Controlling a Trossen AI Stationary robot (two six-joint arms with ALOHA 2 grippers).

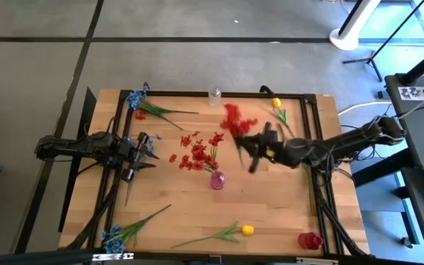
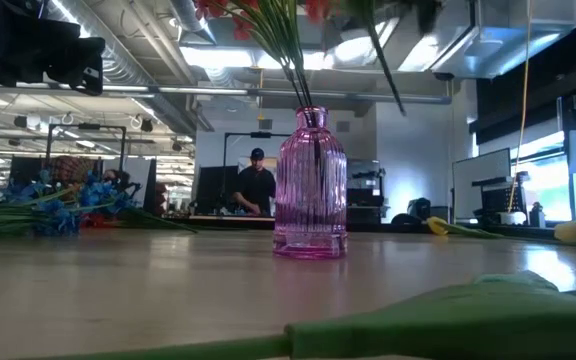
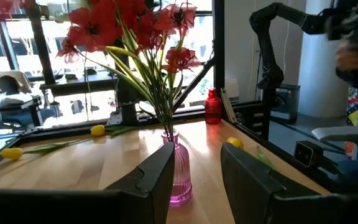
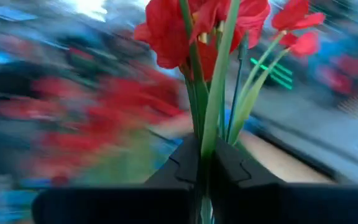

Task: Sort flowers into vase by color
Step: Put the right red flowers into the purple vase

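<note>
Progress, judged from how things lie: early to middle; one colour partly housed, the rest unsorted.

Pink vase, mid-desk, upright: holds several red sprays, stems down the neck, blossoms fanned above; the low view shows the ribbed glass with green stems inside.

Red spray in transit: carried above the desk by the right hand, which is clamped shut on the green stems; the right wrist view shows the stems pinched between the fingers and red heads above; not yet in the vase.

Left hand: beside the vase on its left, fingers partway apart, holding nothing; pointed at the vase in its own view.

Clear bottle, far edge of desk: appears empty.

Red vase, near right corner: appears empty.

Still lying on the desk:
- blue cluster, far left corner, with a small red piece just beside it;
- blue cluster, near left corner;
- blue cluster, under the left hand;
- yellow tulip, far right;
- yellow tulip, right side, by the right arm;
- yellow tulip, near edge.

Left to do, by this count: seat the carried red spray; three blues; three yellows.
</note>
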